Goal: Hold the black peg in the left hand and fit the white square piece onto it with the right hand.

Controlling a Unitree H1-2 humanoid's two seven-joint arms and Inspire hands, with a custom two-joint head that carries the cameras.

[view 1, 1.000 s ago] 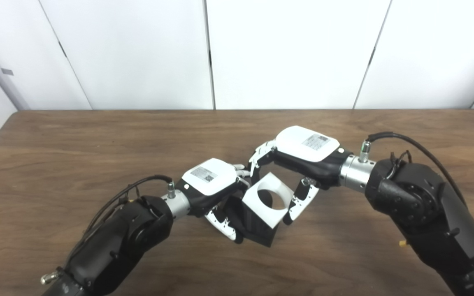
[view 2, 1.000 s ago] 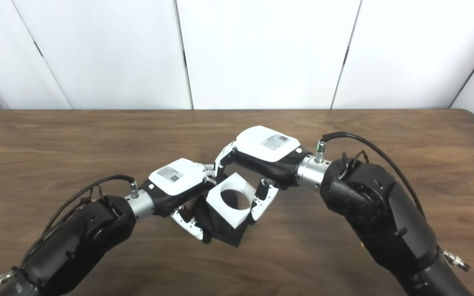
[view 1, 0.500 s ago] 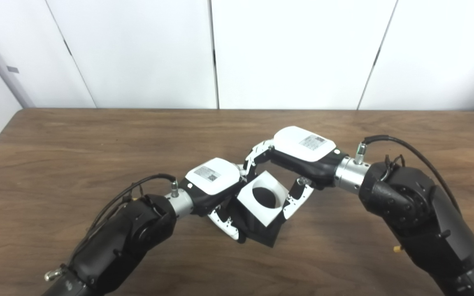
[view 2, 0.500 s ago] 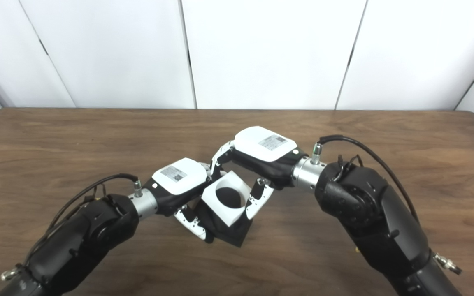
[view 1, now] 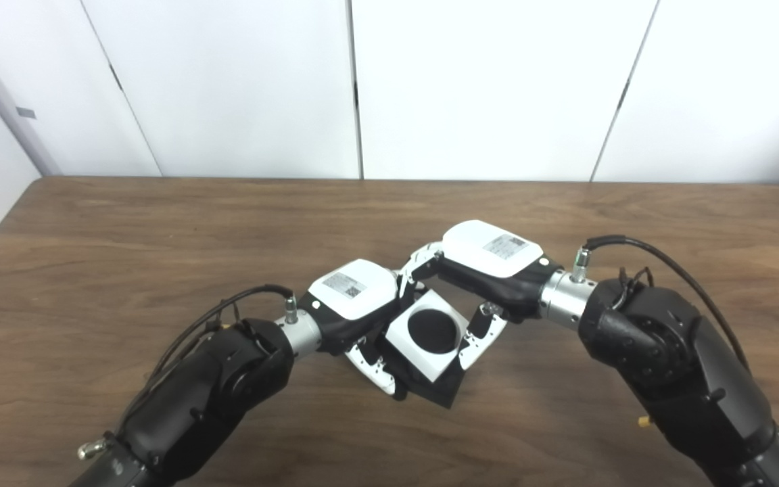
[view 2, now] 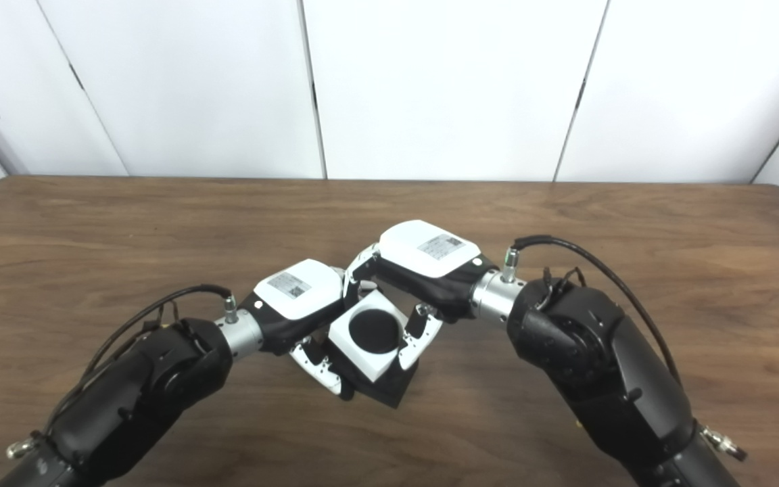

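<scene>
Nearest the cameras, the two black forearms entered from the bottom edge and converged over the middle of the wooden table [view 1: 126,223], so that both hands met at one assembly. The left hand [view 1: 356,304] was closed around the black peg [view 1: 440,391], whose square base showed below and to the right of the white part; the grip appeared to serve as a fixed anchor, keeping the peg's axis tilted up toward the head cameras. Whether the base rested on the table or was held just above it could not be told. The white square piece [view 1: 427,333] sat over the peg, its round hole filled with black, which suggests that the peg's end had entered the bore and that the fit was well advanced, though how fully it was seated cannot be judged from this angle. The right hand [view 2: 423,260] pinched this piece, with fingers [view 1: 477,335] pressed against its right edge and others curled over its far corner; holding it by opposite sides would leave the hole unobstructed and allow pushing along the peg. The two hands were touching or nearly so at the far corner of the piece. Beyond them the table was bare wood up to the white wall panels [view 1: 241,81].
</scene>
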